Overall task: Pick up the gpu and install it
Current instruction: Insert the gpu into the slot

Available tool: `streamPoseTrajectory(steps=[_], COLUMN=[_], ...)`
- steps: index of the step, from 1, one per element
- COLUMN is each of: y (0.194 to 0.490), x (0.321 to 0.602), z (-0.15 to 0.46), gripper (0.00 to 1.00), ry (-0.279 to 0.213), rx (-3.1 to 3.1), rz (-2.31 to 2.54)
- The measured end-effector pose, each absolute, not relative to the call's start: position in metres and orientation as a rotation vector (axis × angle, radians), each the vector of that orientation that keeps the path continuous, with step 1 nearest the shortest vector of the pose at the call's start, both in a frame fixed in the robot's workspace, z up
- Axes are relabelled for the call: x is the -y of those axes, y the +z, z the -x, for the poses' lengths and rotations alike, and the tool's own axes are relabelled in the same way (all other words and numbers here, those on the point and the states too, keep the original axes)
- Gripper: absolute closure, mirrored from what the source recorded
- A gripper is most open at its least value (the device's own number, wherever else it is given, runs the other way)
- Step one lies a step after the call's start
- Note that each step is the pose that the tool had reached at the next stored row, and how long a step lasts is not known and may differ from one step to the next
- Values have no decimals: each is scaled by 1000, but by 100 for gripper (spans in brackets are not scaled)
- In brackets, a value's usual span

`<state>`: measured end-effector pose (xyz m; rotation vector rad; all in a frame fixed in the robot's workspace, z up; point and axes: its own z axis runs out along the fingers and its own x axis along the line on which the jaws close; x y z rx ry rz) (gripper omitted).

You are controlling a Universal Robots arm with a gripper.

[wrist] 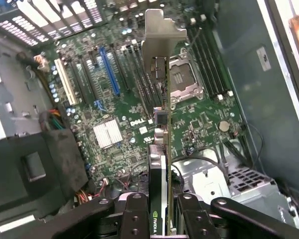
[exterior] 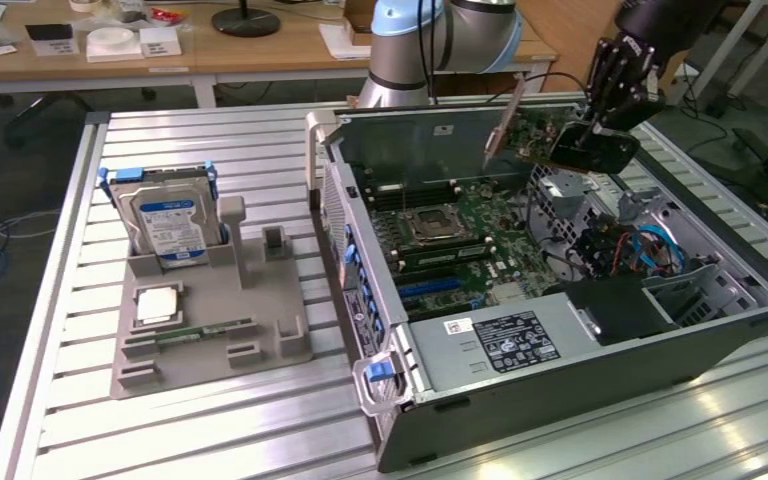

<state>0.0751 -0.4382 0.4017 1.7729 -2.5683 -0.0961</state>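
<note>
The step in hand is judged to be the carrying of the gpu [wrist: 159, 149] over the open case [exterior: 558, 370] toward a slot on the motherboard [wrist: 204, 119]. For this to be done well, the card's contact edge should be kept parallel to the chosen slot. The pale bracket [wrist: 163, 35] should be lined up with the case's slotted rear wall. The lowering should be made straight and slowly, so that no socket or cable is scraped. Any tilt in the grip would best be corrected before pressure is applied.

The claw [wrist: 162, 223] is seen clamped on the gpu, its jaws drawn close about the thin card, one finger on each face. The card is held edge-on, with the bracket at the end away from the claw. In the exterior view it is held above the case near the far corner at that view's right, clear of the board below.

Beneath the card the motherboard is exposed, with a blue slot [wrist: 109, 69] to one side of the card's line and the processor socket [wrist: 182, 79] to the other. The case is laid on its side on a slatted metal table [exterior: 224, 430], along the edge at the exterior view's right. Well apart, toward the opposite edge, a grey holder [exterior: 184, 360] is set, with a hard drive [exterior: 171, 225] stood upright in it and a memory stick [exterior: 204, 331] laid flat.
</note>
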Motion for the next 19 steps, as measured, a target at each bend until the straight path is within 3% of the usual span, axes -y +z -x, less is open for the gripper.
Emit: streamPoseTrajectory(steps=[19], y=[402], x=[438], z=[-75], gripper=[73], ry=[-90], rx=[2313], rz=[-2086])
